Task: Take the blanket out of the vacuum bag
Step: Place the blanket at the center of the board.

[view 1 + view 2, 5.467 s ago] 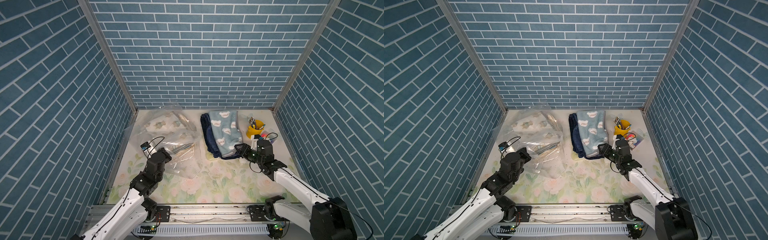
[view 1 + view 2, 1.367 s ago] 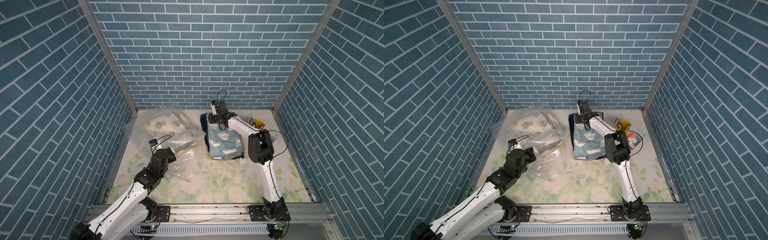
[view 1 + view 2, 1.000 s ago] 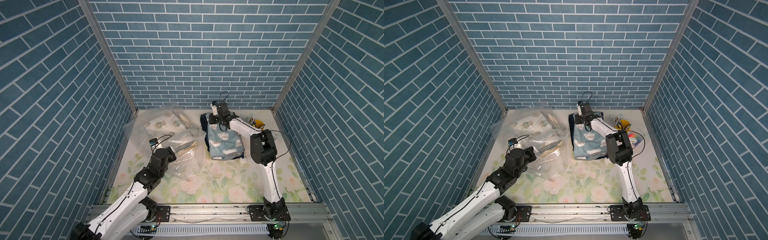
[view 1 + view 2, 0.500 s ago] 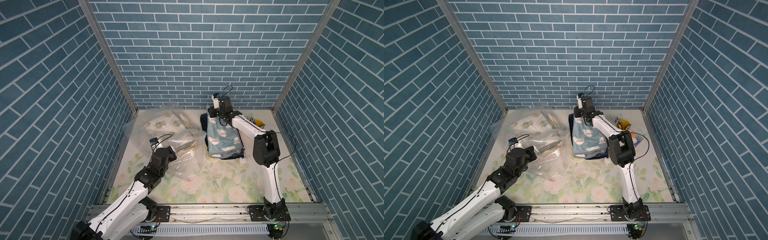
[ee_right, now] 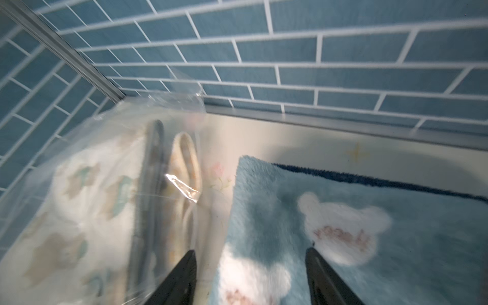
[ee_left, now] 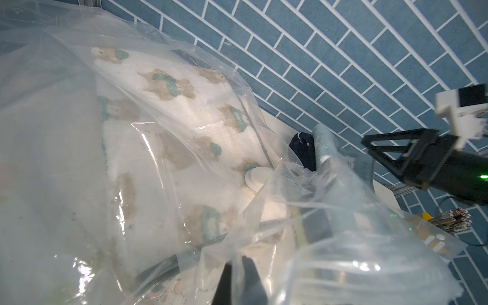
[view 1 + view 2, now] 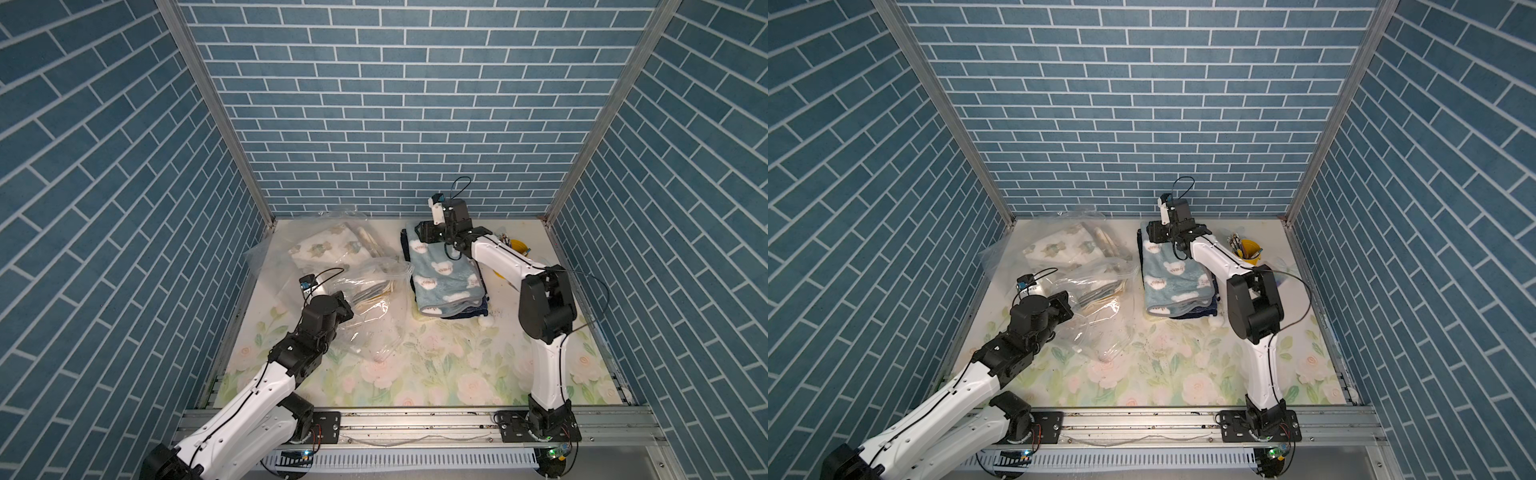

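Observation:
The vacuum bag (image 7: pixel 374 328) (image 7: pixel 1096 324) is clear crinkly plastic spread over the left half of the table, and its round white valve cap (image 6: pixel 257 178) shows in the left wrist view. A white bear-print blanket (image 7: pixel 324 249) (image 6: pixel 169 111) lies inside it. My left gripper (image 7: pixel 345 305) (image 6: pixel 238 261) is shut on a fold of the bag's plastic near its front. A light blue blanket (image 7: pixel 444 278) (image 5: pixel 369 237) lies outside the bag on a navy one (image 7: pixel 469 313). My right gripper (image 7: pixel 420 241) (image 5: pixel 250 253) hangs open just above the light blue blanket's far end, holding nothing.
A yellow cup (image 7: pixel 1248 251) full of pens stands at the back right, beside the right arm. Brick-pattern walls close in the table on three sides, and the right gripper is close to the back wall. A metal rail (image 7: pixel 415 424) runs along the front edge.
My right gripper has opened and moved from the near end to above the far end of the light blue blanket, which now lies loose. The left gripper has kept its hold on the bag and barely moved.

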Robot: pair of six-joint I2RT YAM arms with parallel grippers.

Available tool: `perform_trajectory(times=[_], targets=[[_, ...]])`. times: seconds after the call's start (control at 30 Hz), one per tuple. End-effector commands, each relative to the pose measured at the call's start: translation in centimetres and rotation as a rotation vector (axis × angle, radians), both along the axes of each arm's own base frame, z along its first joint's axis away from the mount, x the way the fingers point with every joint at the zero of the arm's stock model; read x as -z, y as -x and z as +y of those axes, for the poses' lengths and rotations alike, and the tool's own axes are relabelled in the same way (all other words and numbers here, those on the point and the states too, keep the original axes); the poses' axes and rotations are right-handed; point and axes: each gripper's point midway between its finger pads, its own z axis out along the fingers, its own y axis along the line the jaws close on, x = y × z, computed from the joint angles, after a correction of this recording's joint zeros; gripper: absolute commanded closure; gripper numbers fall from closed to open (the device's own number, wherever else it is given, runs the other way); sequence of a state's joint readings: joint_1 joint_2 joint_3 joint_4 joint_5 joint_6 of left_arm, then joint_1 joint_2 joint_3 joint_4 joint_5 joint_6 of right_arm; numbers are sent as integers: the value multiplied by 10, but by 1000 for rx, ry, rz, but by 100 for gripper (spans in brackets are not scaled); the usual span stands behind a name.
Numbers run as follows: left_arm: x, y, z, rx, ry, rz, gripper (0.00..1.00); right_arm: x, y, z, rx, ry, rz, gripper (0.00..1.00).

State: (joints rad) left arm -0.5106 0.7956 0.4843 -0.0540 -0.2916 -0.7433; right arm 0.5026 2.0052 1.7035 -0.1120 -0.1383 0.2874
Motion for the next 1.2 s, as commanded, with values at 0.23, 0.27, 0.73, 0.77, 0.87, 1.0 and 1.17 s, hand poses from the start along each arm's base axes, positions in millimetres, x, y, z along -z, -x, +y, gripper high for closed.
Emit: perform_trajectory(times=[0.23, 0.27, 0.73, 0.77, 0.87, 1.0, 1.17], targets=[[-9, 6, -1, 36, -30, 33, 100, 75, 49, -75, 122, -110, 143, 100], [-7, 7, 0, 33, -38, 45, 100, 92, 55, -78, 128, -121, 175, 100], [-17, 24, 12, 23, -78, 93, 99, 73, 73, -93, 130, -189, 173, 99], [-16, 25, 12, 30, -79, 96, 97, 61, 75, -92, 120, -204, 159, 96], [-10, 28, 11, 43, -98, 130, 95, 31, 87, -89, 91, -253, 119, 94], [-2, 31, 10, 57, -119, 179, 91, -3, 115, -75, 12, -342, 84, 91], [5, 34, 12, 53, -150, 221, 79, -13, 171, -35, -138, -415, 107, 91]])
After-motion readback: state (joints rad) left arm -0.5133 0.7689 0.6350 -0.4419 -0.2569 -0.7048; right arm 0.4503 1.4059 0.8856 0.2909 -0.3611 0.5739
